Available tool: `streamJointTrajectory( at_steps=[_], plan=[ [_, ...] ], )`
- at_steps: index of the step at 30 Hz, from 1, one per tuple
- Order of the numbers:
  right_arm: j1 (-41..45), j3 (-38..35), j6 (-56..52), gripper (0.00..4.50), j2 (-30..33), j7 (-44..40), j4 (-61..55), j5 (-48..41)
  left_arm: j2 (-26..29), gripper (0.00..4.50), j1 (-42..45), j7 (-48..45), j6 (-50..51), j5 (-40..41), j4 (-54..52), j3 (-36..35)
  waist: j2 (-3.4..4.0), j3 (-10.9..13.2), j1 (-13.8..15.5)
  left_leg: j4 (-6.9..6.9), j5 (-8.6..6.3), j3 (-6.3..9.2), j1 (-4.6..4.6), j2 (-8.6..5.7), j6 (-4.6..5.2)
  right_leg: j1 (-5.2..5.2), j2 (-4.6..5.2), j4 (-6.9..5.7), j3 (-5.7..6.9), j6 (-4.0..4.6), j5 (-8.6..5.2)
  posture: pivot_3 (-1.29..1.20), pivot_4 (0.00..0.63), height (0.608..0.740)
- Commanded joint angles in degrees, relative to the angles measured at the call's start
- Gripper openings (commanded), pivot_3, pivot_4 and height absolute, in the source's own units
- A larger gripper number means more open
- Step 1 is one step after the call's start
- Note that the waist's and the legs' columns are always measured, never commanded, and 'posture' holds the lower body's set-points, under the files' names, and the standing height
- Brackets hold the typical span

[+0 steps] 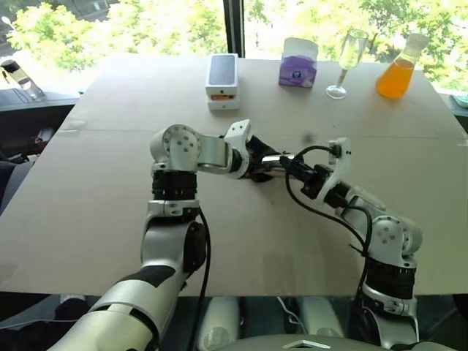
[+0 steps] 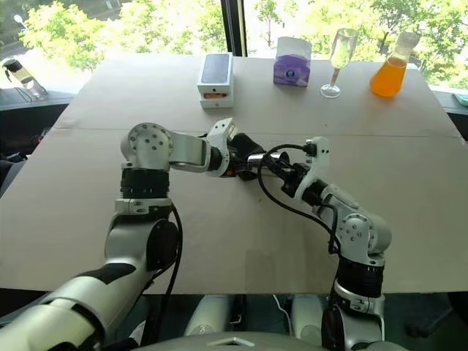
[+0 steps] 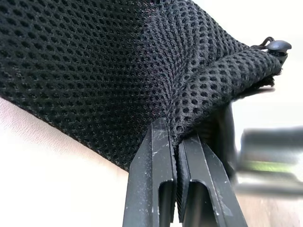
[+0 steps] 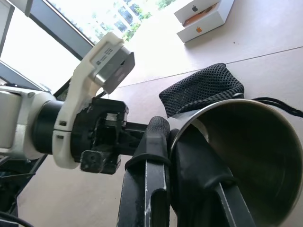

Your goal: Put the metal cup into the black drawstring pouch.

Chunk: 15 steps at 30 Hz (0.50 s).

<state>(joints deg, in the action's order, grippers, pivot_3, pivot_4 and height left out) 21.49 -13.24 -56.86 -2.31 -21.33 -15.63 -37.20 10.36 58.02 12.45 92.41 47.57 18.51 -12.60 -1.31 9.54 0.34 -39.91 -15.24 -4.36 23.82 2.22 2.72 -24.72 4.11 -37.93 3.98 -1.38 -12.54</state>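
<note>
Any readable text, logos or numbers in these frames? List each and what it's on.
No word or number can be read.
White phone box: an apple-shaped logo on its side walls, no lettering legible.
Purple-and-white tissue box: a printed design, too small to read.
White camera housing on the left wrist: a small label, its print too blurred to read.

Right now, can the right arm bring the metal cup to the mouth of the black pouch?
Probably yes: the right gripper grips the metal cup right beside the black pouch, which the left gripper pinches.
</note>
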Motion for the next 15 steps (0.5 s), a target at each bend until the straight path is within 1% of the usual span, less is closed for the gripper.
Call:
streamJointTrajectory(
  at_steps=[1, 6, 10, 15],
  plan=[
    [-0.1, 3.8, 4.6, 0.01, -0.5, 0.0, 3.3, 1.6, 0.0, 0.00, 0.5, 1.6, 0.1, 6.0, -1.2, 1.1, 0.01, 0.0, -0.1, 0.00, 0.00, 0.00, 0.00, 0.00, 0.00, 0.00, 0.00, 0.00, 0.00, 0.00, 0.00, 0.00, 0.150, 0.737],
    [-0.5, 5.6, 6.5, 0.01, -0.1, -0.4, 5.2, 1.7, 0.3, 0.00, 0.3, 3.8, 0.1, 8.9, -2.2, 1.5, 0.01, 0.0, -0.5, 0.02, 0.00, 0.00, 0.00, 0.00, 0.00, -0.01, 0.00, 0.01, -0.01, 0.00, 0.00, 0.00, 0.150, 0.737],
    [0.1, 5.4, 6.2, 0.01, -0.8, -1.2, 6.6, -0.6, -0.3, 0.00, 0.0, 4.2, 0.1, 9.6, -3.5, 1.8, 0.01, 0.0, -0.7, 0.02, 0.00, 0.00, 0.00, 0.00, 0.00, -0.01, 0.00, 0.01, -0.01, 0.00, 0.00, 0.00, 0.150, 0.737],
    [0.8, 7.1, 8.1, 0.01, -1.7, -2.0, 8.5, -0.7, -1.3, 0.00, 1.5, 3.5, 0.1, 11.2, -4.7, -0.6, 0.01, 0.0, -1.0, 0.03, 0.00, -0.01, -0.01, 0.00, -0.01, -0.01, 0.00, 0.01, -0.01, 0.00, 0.00, 0.00, 0.150, 0.737]
  ],
)
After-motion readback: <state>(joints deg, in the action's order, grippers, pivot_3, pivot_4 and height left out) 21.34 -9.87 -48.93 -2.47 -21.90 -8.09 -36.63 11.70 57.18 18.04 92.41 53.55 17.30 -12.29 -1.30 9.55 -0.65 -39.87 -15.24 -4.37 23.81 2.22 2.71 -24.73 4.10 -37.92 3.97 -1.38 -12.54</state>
